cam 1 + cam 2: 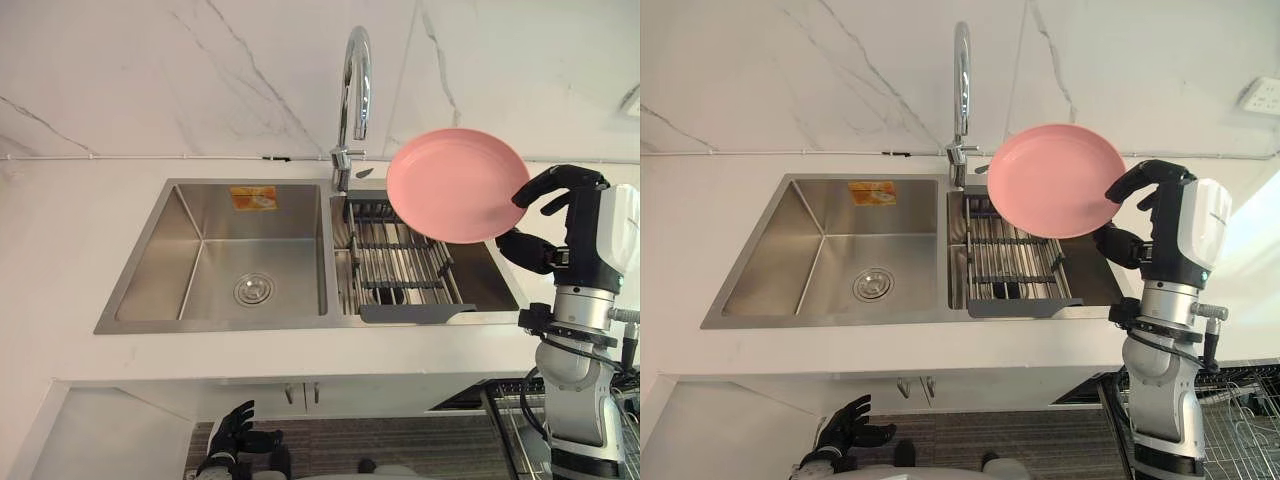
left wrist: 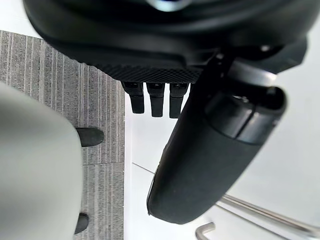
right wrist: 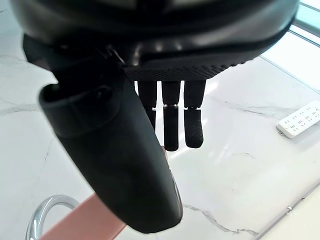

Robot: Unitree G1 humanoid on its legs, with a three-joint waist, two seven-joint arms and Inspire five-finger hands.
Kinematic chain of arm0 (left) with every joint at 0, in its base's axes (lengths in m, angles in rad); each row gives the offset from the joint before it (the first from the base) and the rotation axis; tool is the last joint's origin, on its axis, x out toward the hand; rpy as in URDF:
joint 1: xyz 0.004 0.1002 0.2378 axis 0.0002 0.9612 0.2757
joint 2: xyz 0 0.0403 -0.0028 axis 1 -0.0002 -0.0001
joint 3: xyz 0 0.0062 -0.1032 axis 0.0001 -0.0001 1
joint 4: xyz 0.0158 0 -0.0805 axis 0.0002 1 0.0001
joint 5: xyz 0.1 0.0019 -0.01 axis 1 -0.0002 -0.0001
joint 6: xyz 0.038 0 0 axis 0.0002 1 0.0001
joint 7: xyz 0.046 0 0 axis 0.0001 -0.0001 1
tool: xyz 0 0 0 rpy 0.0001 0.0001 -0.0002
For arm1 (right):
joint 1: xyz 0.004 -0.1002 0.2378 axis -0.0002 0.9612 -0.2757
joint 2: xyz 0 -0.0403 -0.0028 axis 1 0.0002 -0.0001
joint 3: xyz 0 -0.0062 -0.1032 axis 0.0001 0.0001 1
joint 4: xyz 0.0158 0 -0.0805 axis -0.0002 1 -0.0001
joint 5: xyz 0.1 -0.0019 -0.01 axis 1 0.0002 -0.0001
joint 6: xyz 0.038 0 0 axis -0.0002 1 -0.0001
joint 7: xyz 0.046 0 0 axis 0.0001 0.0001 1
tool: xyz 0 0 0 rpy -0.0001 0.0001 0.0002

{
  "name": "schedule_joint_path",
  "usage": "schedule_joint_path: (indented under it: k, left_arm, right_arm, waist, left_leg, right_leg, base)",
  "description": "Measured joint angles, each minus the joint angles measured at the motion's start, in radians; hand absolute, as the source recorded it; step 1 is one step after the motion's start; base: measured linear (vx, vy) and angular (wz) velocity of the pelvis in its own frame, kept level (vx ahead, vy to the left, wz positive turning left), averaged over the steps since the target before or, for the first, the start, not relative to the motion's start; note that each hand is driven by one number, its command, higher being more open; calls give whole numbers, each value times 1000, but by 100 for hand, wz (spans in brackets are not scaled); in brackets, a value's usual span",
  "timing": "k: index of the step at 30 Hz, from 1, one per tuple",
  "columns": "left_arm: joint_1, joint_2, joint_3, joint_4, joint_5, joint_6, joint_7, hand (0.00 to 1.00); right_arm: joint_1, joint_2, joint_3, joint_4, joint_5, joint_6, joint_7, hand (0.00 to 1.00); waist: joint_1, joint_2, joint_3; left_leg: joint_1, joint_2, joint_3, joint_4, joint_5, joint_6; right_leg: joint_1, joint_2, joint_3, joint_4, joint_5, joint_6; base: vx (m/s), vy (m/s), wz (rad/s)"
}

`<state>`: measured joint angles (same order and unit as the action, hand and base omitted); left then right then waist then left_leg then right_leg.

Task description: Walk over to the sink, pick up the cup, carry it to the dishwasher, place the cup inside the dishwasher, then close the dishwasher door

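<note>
Brushed steel, bright chrome, matt pink plastic

The double-bowl sink (image 1: 150,262) is brushed stainless steel with a dull satin sheen; the gooseneck faucet (image 1: 355,70) is mirror-bright chrome; the pink plate (image 1: 455,185) looks like smooth matt plastic; the drain rack (image 1: 400,262) has metal bars in a dark matt frame; the wall (image 1: 150,70) is glossy, grey-veined marble-look stone; the countertop (image 1: 60,240) is smooth white; the right hand (image 1: 572,215) is matt black plastic; the carpet (image 2: 75,100) is grey and ribbed.
</note>
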<state>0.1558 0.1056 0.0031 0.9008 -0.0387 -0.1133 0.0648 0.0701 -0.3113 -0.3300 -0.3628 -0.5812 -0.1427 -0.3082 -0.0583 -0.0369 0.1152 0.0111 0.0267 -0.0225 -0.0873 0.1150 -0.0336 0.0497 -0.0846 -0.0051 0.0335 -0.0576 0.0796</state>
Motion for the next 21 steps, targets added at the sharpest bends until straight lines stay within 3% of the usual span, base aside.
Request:
schedule_joint_path:
  k: [3, 7, 9, 12, 16, 18, 19, 21]
  left_arm:
    - [-10, 3, 0, 5, 0, 4, 0, 90]
    - [-19, 2, -1, 7, 0, 5, 0, 90]
    - [-19, 0, 0, 8, 0, 5, 1, 90]
    - [-20, -2, 10, 8, 0, 3, 0, 90]
    - [-21, -11, 46, 4, 0, -6, 3, 90]
    - [-30, -22, 83, 10, -18, -3, 11, 90]
    - [-34, -36, 98, 10, -22, -4, 16, 90]
    - [-34, -35, 113, 13, -31, 9, 23, 90]
  right_arm:
    - [12, 1, -16, -30, 1, -8, 0, 30]
    - [5, 1, -13, -43, 8, -24, 0, 30]
    - [4, 2, -13, -57, 11, -32, 0, 30]
    - [10, 17, -12, -62, 11, -34, 3, 30]
    - [-4, 47, 47, -56, 8, -17, 6, 30]
    - [-3, 49, 61, -52, 7, -4, 6, 30]
    - [-4, 51, 65, -47, 5, 2, 6, 30]
    - [1, 55, 78, -39, -3, 3, 12, 30]
  waist:
    - [-10, -1, 4]
    - [-6, 3, 11]
    - [-10, 4, 12]
    - [-16, 6, 20]
    - [-12, 16, 34]
    - [-17, 28, 61]
    - [-6, 38, 73]
    - [-7, 36, 71]
  left_leg:
    - [-55, -1, -19, 57, -4, 0]
    - [-85, -2, -18, 163, -79, -20]
    - [-92, -6, -17, 165, -84, -18]
    - [-112, -6, 13, 232, -126, -8]
    - [-164, 32, 124, 394, -241, 5]
    - [-172, 69, 188, 423, -264, 23]
    - [-168, 97, 231, 424, -267, 30]
    - [-162, 104, 260, 433, -277, 28]
  right_leg:
    - [-19, 1, -15, 7, 15, -8]
    - [-41, 6, 27, 43, -2, -14]
    - [-67, 8, 56, 54, -6, -14]
    - [-96, 19, 132, 56, 11, -7]
    - [-157, 59, 284, 51, 50, 9]
    - [-173, 35, 177, 36, 27, -125]
    - [-196, 21, 78, 112, 9, -115]
    - [-202, -6, -13, 228, -4, -103]
  base:
    - [2, -12, 18]
    - [-15, 2, -19]
    - [-16, 12, -49]
    - [2, 34, -78]
    - [-24, 87, -132]
    - [-83, 110, -106]
    - [-69, 62, -84]
    - [-20, 40, -58]
